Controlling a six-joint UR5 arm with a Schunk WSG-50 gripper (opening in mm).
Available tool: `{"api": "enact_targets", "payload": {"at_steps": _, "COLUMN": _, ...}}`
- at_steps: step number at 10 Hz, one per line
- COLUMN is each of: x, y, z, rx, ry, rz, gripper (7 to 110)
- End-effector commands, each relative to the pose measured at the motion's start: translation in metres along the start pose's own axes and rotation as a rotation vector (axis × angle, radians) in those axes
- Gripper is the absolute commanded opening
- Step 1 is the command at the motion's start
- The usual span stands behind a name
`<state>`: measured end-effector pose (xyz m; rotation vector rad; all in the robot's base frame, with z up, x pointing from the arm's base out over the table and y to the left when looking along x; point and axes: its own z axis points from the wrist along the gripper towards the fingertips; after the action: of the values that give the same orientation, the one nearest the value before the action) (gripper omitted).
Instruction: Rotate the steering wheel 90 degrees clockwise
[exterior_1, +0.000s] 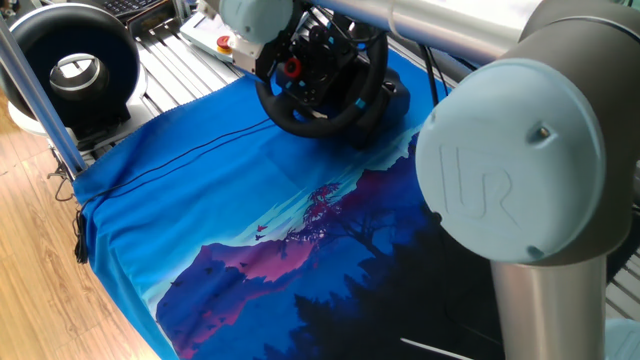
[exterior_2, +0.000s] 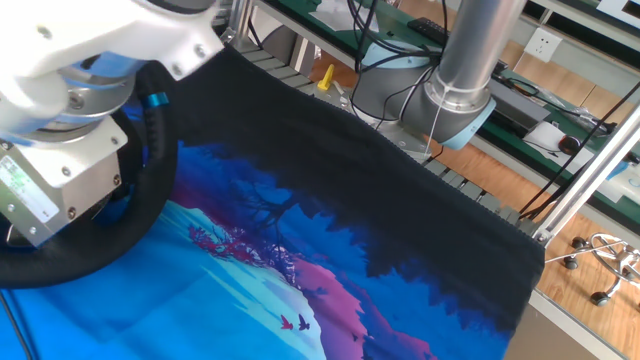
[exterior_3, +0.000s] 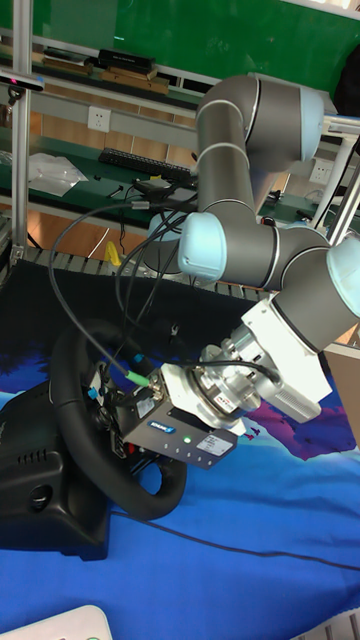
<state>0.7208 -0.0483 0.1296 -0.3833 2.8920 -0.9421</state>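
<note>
Gripper (exterior_3: 118, 412) buried in the wheel's hub side, fingers hidden, grip state can't be told | black thick-rimmed gaming steering wheel (exterior_1: 325, 72) at far edge of blue landscape-print cloth (exterior_1: 230, 210) | risk: hold slips off mid-turn, or base skids on cloth | dangling cables (exterior_3: 80, 250) could snag rim.

The grey-and-pale-blue jointed robot arm (exterior_3: 262, 250) folds down from its upright silver column (exterior_2: 470, 45) and reaches low and sideways. Its silver wrist ends in a boxy grey two-finger gripper (exterior_3: 118, 408), tilted almost level. The fingers are hidden, so their spread cannot be made out.
</note>
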Motion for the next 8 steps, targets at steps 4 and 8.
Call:
{"api": "enact_targets", "payload": {"at_steps": 4, "x": 0.016, "y": 0.000, "z": 0.002, "rx": 0.007, "ry": 0.073, "rz": 0.016, "gripper": 7}}
{"api": "enact_targets", "payload": {"at_steps": 8, "x": 0.017, "y": -0.005, "z": 0.011, "rx": 0.020, "ry": 0.124, "rz": 0.013, "gripper": 7}}
